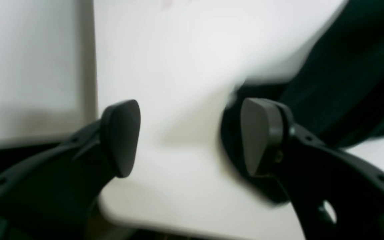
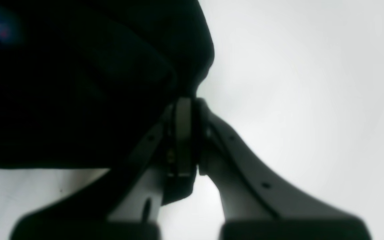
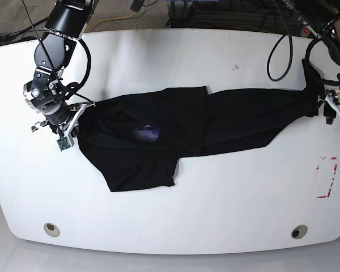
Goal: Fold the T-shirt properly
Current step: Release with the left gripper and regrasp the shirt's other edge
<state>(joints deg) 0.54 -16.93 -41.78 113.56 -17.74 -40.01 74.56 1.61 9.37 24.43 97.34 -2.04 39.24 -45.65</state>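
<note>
On the white worktop (image 3: pixel 215 215) the T-shirt (image 3: pixel 181 127) lies spread in a long band from the left side to the right edge of the base view, black and partly doubled over itself, with a small purple-blue print (image 3: pixel 147 134) showing near its middle. One lower part of the cloth hangs toward the front edge of the worktop, on the left half.

The right claw (image 2: pixel 188 133), at the left of the base view, has its two fingers pressed together, and a fold of the black cloth is caught between them; in the right wrist view the dark fabric fills the upper left and runs down into the closed jaws.

The left claw (image 1: pixel 192 136), at the far right of the base view, stands wide apart. Between its pads (image 1: pixel 122 138) there is only bare white worktop. The T-shirt edge lies just beside and behind the right-hand pad; this view is blurred, so I cannot tell if the pad touches the cloth.
</note>
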